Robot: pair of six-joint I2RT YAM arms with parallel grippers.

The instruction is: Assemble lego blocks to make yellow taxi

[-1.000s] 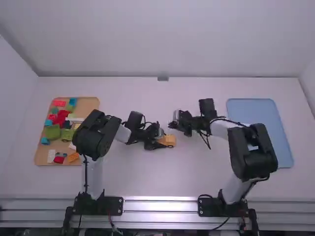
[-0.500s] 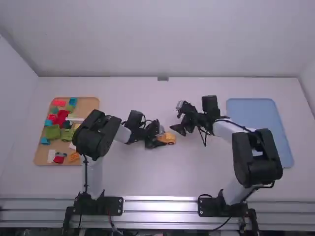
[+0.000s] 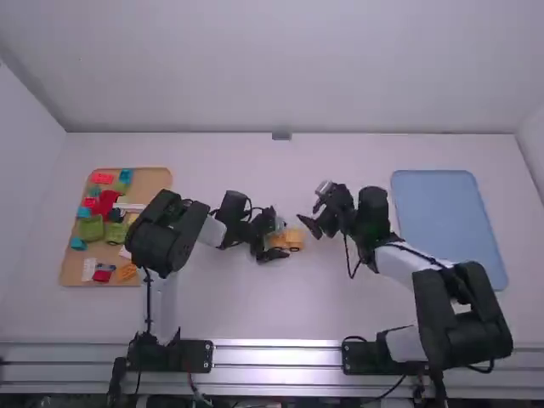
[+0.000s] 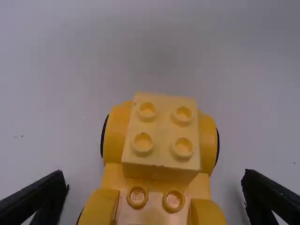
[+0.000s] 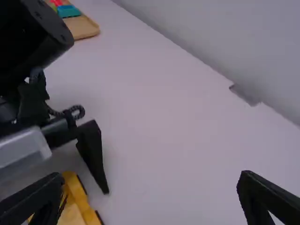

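"One arm has clearly moved, hasn't it?"

"Yes, the right arm (image 3: 459, 314). Its elbow has swung outward and back toward its base. The right fingers (image 5: 272, 199) are spread apart, with nothing clamped, just to the right of the taxi (image 3: 289, 240)."

"And the left arm (image 3: 166, 234)?"

"Hardly shifted, though the left fingers (image 4: 35, 199) look to have opened since half a second ago. Now they stand wide on either side of the taxi, touching neither flank."

"So who's holding it?"

"Nobody. It sits on its wheels near the middle of the desk (image 3: 229, 306), with a pale yellow block (image 4: 161, 133) upright on its yellow base (image 4: 154, 185)."

"Meaning what for the build?"

"I'd guess a joining or pressing step has just ended. Next, either a fresh grip to firm it up, or a lift toward the blue tray (image 3: 446, 225). A careless close could nudge it askew."
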